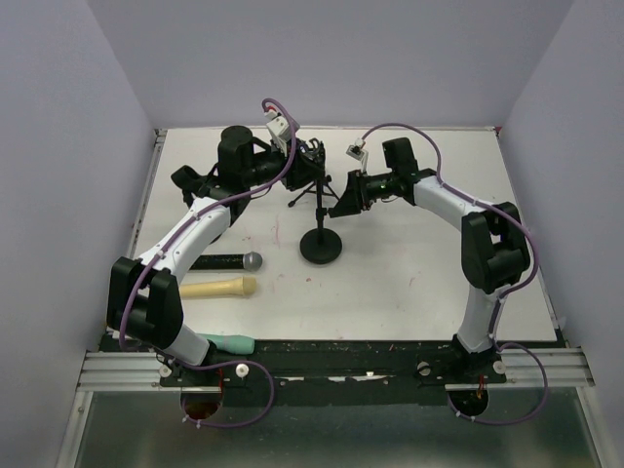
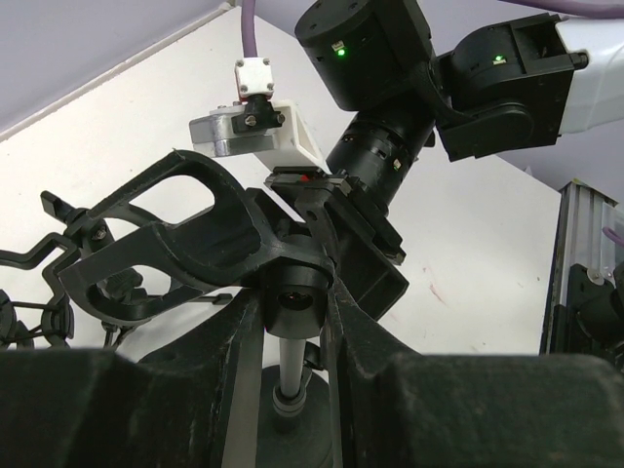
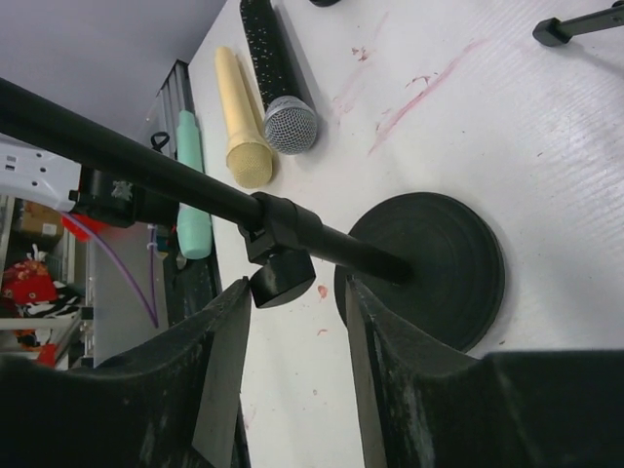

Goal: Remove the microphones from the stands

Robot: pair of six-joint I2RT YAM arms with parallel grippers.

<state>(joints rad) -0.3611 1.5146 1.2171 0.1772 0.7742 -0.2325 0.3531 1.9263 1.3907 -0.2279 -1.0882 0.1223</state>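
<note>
The black microphone [image 1: 230,261] with a silver grille lies flat on the bench [image 1: 409,283], left of the stand [image 1: 321,244] and apart from its round base. A cream microphone [image 1: 219,287] lies just beside it, and a teal one [image 1: 231,343] sits at the near edge. The left pincer [image 2: 292,300] is clamped on the stand's top joint. The right pincer [image 3: 292,292] straddles the pole lower down, fingers apart.

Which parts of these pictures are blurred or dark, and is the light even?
Top external: even light, only faint shadow around the stand. Left wrist: the left hand, near the lens, is dark and blurred. Right wrist: the right hand is soft too, while the stand's pole and base are sharp.
</note>
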